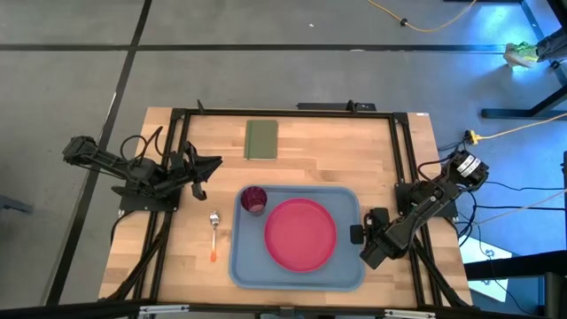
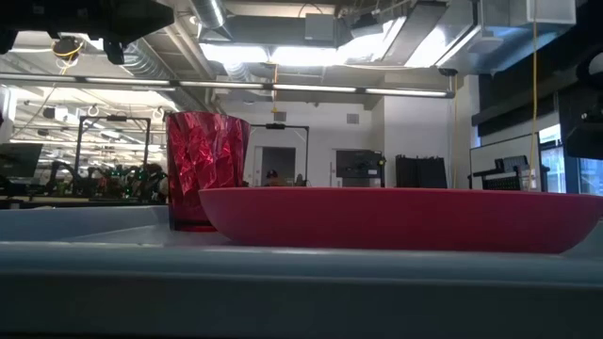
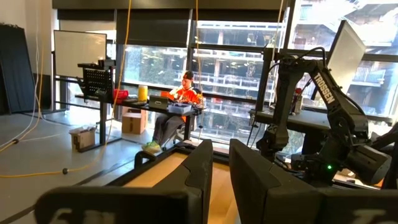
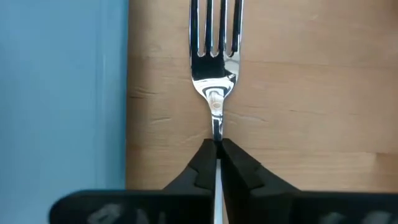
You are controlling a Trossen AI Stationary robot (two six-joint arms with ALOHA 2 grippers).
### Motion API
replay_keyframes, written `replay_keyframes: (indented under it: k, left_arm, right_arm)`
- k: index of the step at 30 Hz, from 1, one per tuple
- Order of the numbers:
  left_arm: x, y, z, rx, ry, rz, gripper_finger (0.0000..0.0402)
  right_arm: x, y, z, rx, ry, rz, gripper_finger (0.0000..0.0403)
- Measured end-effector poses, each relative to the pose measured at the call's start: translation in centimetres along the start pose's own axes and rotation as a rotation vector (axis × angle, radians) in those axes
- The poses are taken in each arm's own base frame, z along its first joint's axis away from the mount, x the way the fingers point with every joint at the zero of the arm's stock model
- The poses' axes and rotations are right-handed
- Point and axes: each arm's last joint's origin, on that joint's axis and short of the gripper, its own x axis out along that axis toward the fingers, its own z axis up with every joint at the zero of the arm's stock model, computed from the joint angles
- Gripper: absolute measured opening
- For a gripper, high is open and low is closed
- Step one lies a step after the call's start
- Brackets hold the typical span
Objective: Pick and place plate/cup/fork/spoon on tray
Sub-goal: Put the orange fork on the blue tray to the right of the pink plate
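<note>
The light-blue tray [image 1: 297, 270] lies at the table's middle front. The pink-red plate [image 1: 301, 233] and the dark red cup [image 1: 254, 199] stand on it, and both show in the low view, the plate [image 2: 396, 217] and the cup [image 2: 207, 169]. The spoon [image 1: 213, 232] lies on the wood left of the tray. My right gripper [image 1: 358, 236] is at the tray's right rim, shut on the fork [image 4: 214, 62], which its body hides in the high view. My left gripper [image 1: 208, 170] hovers far left of the tray, open by a narrow gap and empty. My right gripper pinches the fork's thin metal neck [image 4: 216, 132], just behind the tines, between its two fingertips [image 4: 200, 163]. The tines point away from the gripper, and the handle is hidden under it. The fork is over bare wood beside the tray's rim [image 4: 93, 93]. Whether it is lifted I cannot tell.
A small olive-green pad [image 1: 261, 139] lies on the far part of the table. Black frame rails [image 1: 177, 151] run along the table's left, right and far sides. Bare wood shows between the tray and the pad. A person sits far off in the room [image 3: 183, 99].
</note>
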Motion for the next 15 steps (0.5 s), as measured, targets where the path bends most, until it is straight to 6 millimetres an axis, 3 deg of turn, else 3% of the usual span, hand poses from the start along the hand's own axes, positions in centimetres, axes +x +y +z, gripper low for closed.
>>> replay_keyframes:
  k: [8,15]
  left_arm:
    - [0.0,0.0,0.0,0.000,0.000,0.000,0.0047]
    - [0.0,0.0,0.0,0.000,0.000,0.000,0.0047]
  right_arm:
    - [-0.5,-0.3,0.5,-0.009,-0.040,-0.047,0.0007]
    - [-4.1,0.5,0.8,-0.008,-0.115,-0.035,0.0010]
